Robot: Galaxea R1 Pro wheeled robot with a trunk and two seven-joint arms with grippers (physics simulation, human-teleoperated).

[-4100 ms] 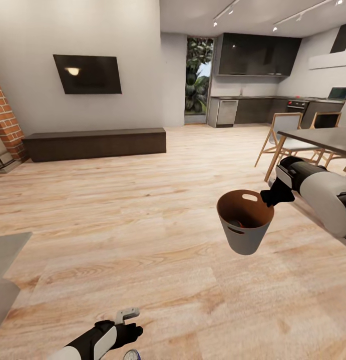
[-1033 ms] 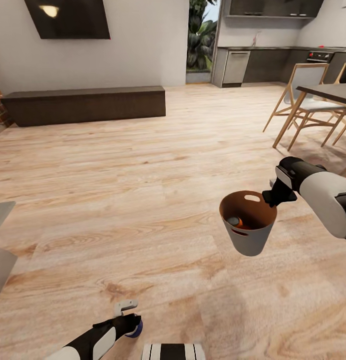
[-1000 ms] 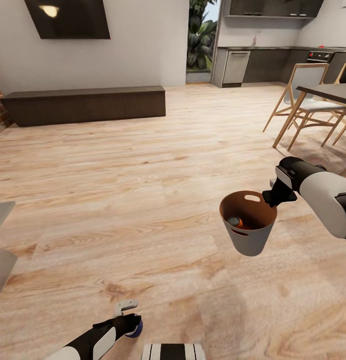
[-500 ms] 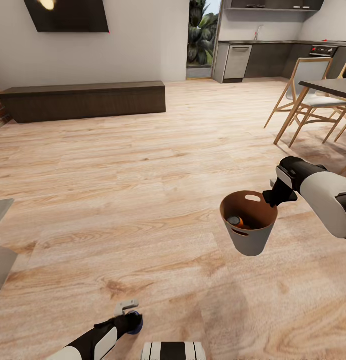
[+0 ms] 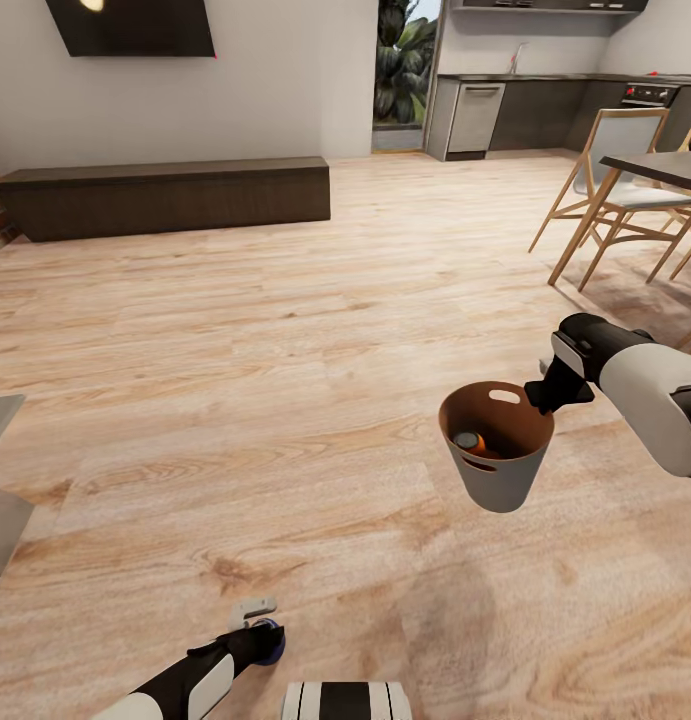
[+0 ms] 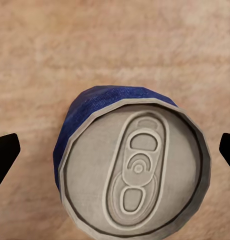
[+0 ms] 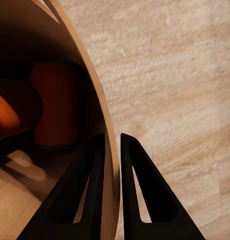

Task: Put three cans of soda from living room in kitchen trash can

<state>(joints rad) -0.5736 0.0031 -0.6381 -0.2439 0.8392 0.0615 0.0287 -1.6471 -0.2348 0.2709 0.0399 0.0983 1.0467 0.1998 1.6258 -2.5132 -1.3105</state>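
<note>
Right pincer [image 7: 109, 150] clamps the trash can [image 5: 497, 480] rim with at least one orange can [image 5: 469, 441] inside, possibly two; left pincer [image 6: 115, 150], wide around a blue-sided can [image 6: 132, 165]; kitchen [image 5: 545, 90] far ahead.

even, bright light is filling the room, with daylight coming through the glass door [image 5: 400, 70]. a lamp is glaring on the black tv [image 5: 130, 25]. soft shadows are lying under the chairs [image 5: 625, 215] on the wood floor [image 5: 285, 330]. the trash can [image 7: 55, 110] interior is sitting dim in the right wrist view. the renders are looking sharp, slightly soft up close.
</note>
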